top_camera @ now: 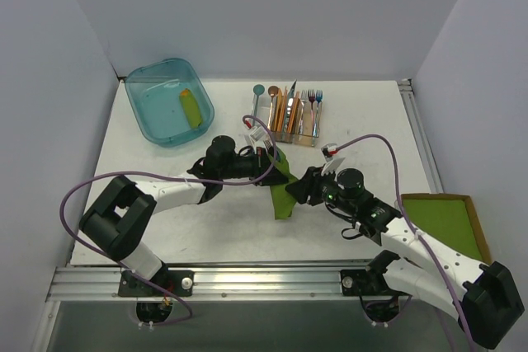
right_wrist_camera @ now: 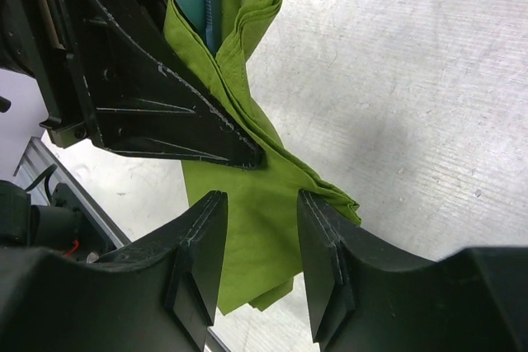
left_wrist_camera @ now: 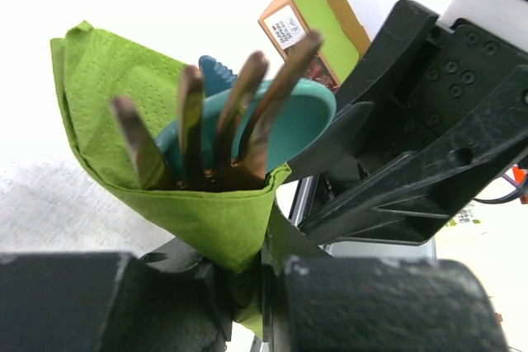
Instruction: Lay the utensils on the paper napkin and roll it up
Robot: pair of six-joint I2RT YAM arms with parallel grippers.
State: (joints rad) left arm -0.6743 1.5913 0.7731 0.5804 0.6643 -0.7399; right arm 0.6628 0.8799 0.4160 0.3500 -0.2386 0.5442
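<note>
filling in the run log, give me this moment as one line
stage: rolling napkin | left hand: shut on napkin wrapped round fork and spoon | right hand: open, straddling napkin's lower end

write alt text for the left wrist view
A copper-coloured metal fork and teal round-bowled plastic spoon stand wrapped in a lime-green paper napkin, pinched below by the left gripper. A brown cardboard box of green sheets sits behind.

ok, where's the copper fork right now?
Left wrist view: the copper fork stands tines-up inside the rolled green napkin, against the teal spoon, pinched between the fingers of the left gripper, mid-table.
</note>
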